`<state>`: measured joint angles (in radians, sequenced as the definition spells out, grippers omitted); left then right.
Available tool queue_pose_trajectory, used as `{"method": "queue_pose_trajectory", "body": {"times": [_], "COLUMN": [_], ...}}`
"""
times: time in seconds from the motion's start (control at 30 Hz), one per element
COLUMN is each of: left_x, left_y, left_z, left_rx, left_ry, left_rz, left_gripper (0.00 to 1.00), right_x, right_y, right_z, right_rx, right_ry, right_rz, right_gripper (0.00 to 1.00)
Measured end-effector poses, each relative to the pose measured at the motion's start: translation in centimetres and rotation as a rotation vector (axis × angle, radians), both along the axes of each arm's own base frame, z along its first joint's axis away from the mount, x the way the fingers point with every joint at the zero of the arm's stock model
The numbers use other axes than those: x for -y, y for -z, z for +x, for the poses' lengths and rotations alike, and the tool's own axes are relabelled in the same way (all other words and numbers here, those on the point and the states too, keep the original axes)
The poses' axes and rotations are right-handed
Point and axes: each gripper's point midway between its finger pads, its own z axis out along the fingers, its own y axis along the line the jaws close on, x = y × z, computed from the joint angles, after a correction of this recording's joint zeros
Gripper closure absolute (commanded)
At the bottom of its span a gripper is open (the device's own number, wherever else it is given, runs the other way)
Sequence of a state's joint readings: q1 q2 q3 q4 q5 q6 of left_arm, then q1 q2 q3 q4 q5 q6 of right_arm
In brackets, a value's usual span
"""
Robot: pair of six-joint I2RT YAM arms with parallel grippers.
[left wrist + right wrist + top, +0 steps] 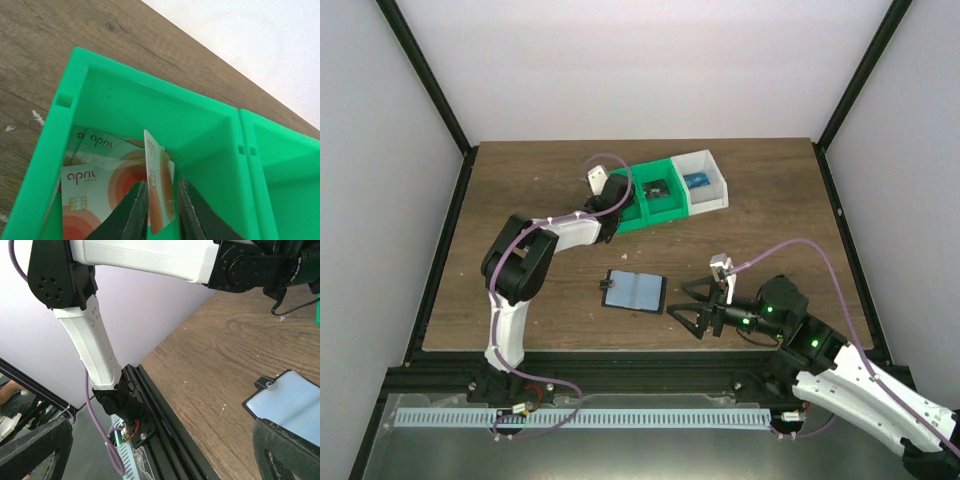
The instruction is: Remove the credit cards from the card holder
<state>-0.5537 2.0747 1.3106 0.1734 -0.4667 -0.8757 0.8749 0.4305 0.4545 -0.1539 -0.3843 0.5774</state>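
The card holder (635, 290) lies open and flat on the table, showing blue-grey panels and a black rim; it also shows in the right wrist view (292, 400). Several credit cards (100, 175) with orange-red circles lie in the left compartment of the green bin (60, 145). One card (159, 185) stands on edge between the fingers of my left gripper (162, 200), leaning on the left finger, with a gap to the right finger. In the top view the left gripper (615, 197) is over that compartment. My right gripper (685, 310) is open and empty, just right of the holder.
The green bin (655, 212) joins a white bin (715, 195) at the back centre. A dark item (657, 187) lies in the middle compartment and a blue item (697, 180) in the white one. The black frame rail (165, 440) runs along the table's near edge.
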Motion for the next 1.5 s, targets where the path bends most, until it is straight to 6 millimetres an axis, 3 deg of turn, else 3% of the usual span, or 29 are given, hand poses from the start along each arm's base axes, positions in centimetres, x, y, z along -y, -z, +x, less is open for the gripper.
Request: {"method": "queue_pose_trajectory", "body": {"times": [0.33, 0.8, 0.93, 0.97, 1.07, 1.1, 1.13, 1.3, 1.5], "left_x": [0.3, 0.3, 0.3, 0.3, 0.3, 0.3, 0.3, -0.3, -1.9], "left_y": [-0.4, -0.4, -1.3, -1.7, -3.5, -4.3, -5.3, -11.1, -17.5], "left_z": [0.1, 0.0, -0.2, -0.3, -0.5, -0.6, -0.8, -2.9, -7.5], "left_rx": [-0.011, -0.037, -0.031, -0.029, -0.009, -0.001, 0.013, 0.088, 0.178], "left_ry": [0.023, 0.04, 0.044, 0.047, 0.061, 0.069, 0.075, 0.122, 0.227], "left_rz": [0.018, 0.049, 0.049, 0.048, 0.041, 0.036, 0.026, -0.008, 0.013], "left_gripper": [0.63, 0.57, 0.5, 0.43, 0.25, 0.14, 0.1, 0.06, 0.06], "right_x": [-0.1, -0.1, -0.1, 0.0, 0.0, 0.0, 0.1, 0.5, 1.8], "right_y": [0.1, 0.3, 0.3, 0.3, 0.3, 0.4, 0.4, 1.4, 2.3], "right_z": [0.1, 0.3, 0.4, 0.5, 0.6, 0.7, 0.8, 1.5, 3.2], "right_rx": [-0.007, -0.021, -0.027, -0.029, -0.034, -0.038, -0.04, -0.076, -0.132], "right_ry": [0.001, 0.014, 0.021, 0.023, 0.032, 0.038, 0.045, 0.101, 0.232], "right_rz": [-0.003, -0.006, -0.005, -0.004, -0.004, -0.004, -0.006, -0.034, -0.075], "right_gripper": [0.0, 0.01, 0.0, 0.0, 0.0, 0.0, 0.0, 0.0, 0.0]}}
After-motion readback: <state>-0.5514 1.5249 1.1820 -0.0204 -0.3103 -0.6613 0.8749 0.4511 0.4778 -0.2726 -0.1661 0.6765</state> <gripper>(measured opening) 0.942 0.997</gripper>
